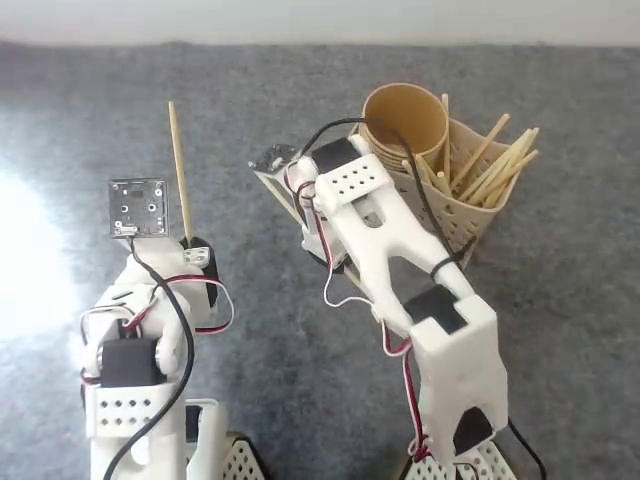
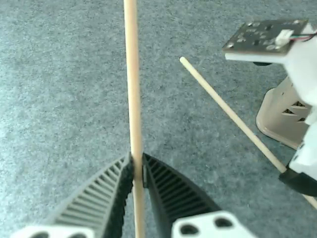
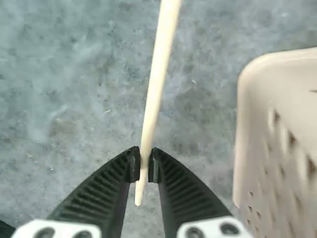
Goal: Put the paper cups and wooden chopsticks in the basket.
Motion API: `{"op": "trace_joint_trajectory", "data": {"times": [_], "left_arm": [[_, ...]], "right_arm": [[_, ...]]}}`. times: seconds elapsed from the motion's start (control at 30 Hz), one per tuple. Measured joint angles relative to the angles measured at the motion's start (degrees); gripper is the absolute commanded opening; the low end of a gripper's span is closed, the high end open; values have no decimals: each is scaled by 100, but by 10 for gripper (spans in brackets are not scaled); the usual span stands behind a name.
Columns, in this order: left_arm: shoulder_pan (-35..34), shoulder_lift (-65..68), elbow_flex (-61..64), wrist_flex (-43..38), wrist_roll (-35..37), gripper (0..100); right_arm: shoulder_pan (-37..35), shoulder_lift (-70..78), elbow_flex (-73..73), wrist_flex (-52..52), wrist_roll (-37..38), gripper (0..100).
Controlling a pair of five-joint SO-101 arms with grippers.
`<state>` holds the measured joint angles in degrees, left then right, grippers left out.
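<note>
left claw point(image 2: 137, 171) is clamped on a chopstick point(image 2: 131, 74), ribbed fingers pinched tight on the wood. the longer part of the stick runs out past the tips. from the high view i see that stick pointing away from me over the grey mat point(image 1: 560, 330), well to the left of everything else.

right claw point(image 3: 143, 163) is clamped too, on a second chopstick point(image 3: 158, 74), gripping it close to one end so only a short stub pokes back between the fingers. the basket point(image 3: 277, 124) wall sits just beside this claw.

in the high view the basket stands at the far right of the mat. a paper cup point(image 1: 405, 120) sits upright in its left part, and a bundle of loose sticks point(image 1: 495, 165) leans out over the right rim.

what's in my way: the right arm point(image 1: 390, 240) lies straight between the left claw and the basket, and its white links overlap the basket's near-left side. from the left wrist view the second chopstick slants across the mat, with the right arm's camera board point(image 2: 267, 34) above it and the basket's corner behind.
</note>
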<state>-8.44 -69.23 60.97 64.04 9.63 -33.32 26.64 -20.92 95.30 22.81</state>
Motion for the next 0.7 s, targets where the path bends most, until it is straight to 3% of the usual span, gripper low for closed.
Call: {"op": "trace_joint_trajectory", "data": {"times": [0.27, 0.7], "left_arm": [[0, 0, 0, -158, 18, 12], [0, 0, -105, -132, 264, 12]], "right_arm": [[0, -1002, 0, 176, 35, 7], [-360, -2523, -475, 237, 844, 7]]}}
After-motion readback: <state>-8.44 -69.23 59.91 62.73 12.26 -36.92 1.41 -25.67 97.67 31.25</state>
